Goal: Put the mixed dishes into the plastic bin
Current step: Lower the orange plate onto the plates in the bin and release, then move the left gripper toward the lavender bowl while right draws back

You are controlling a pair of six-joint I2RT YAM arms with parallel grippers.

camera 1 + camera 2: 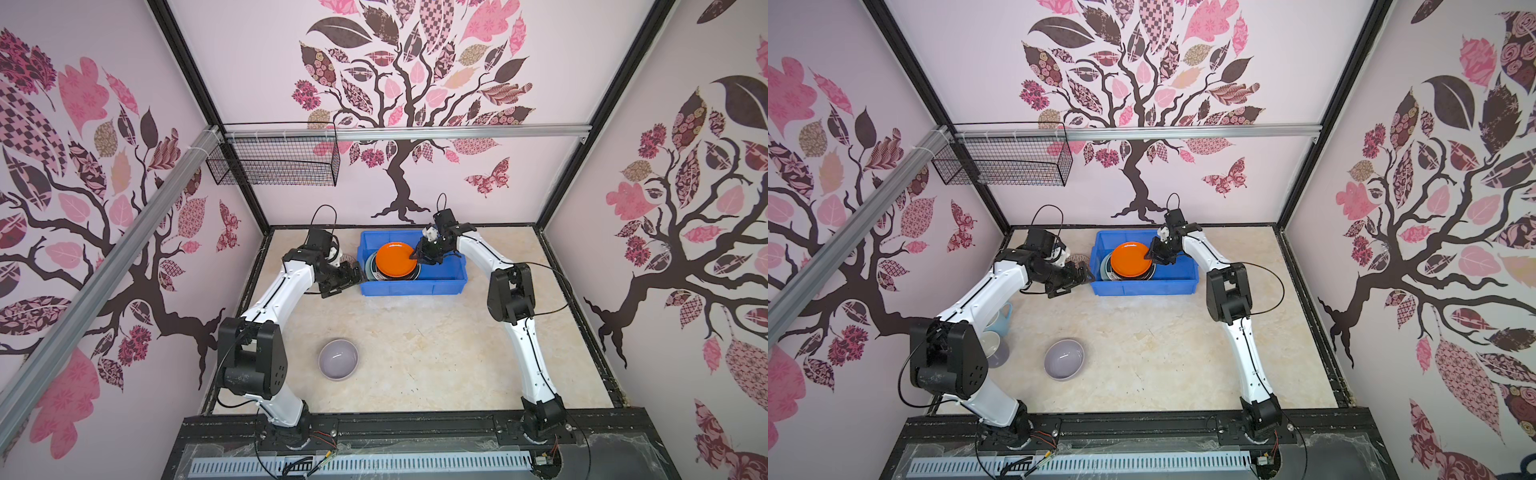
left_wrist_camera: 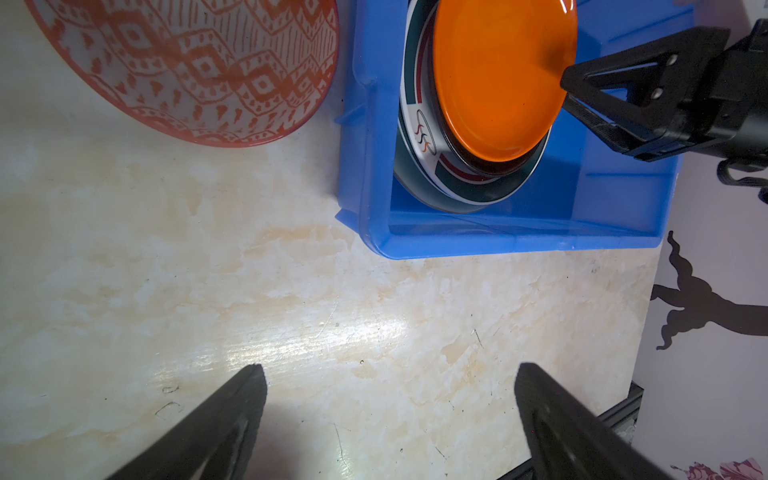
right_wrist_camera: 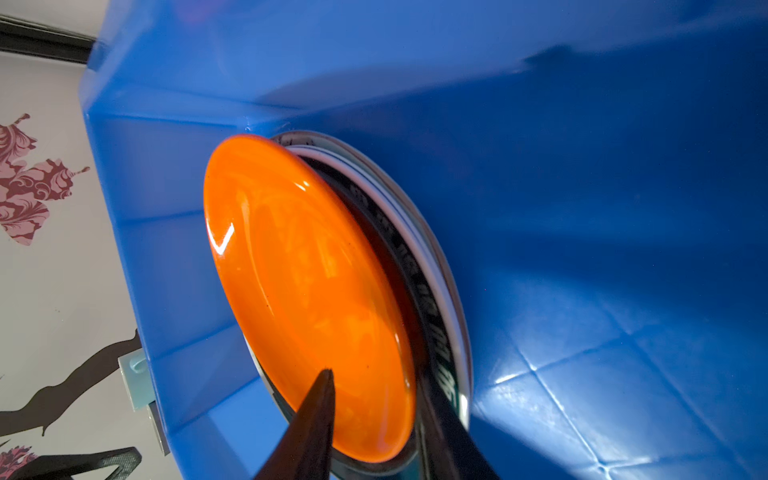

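Status: my right tool is inside the blue bin, at the rim of the orange plate. One finger lies on the orange face and the other goes under the black underside. Jaws are parted a little around the rim. I can't tell if they're pinching it or just clear of it. The plate sits on top of the stack in the bin's left half, over the white patterned plate.

My left tool is wide open and empty, low over the surface, just beside the bin's left end and near the orange-patterned bowl.

Outside the bin: that bowl, the lavender bowl toward the front, and two mugs tucked beside my left elbow.

Risks, as I judge them:
- Pulling the right tool back with the lower finger under the rim drags the plate off the stack or tips it. It's glaze on glaze, so little friction holds it.
- Lifting before the jaws are clear brings the plate up, and it then drops and chips.
- Swinging the left arm could clip the mugs with the elbow, since they're half hidden behind the arm in a top view.
- The left tool's open fingers can nudge the bin end or the patterned bowl.
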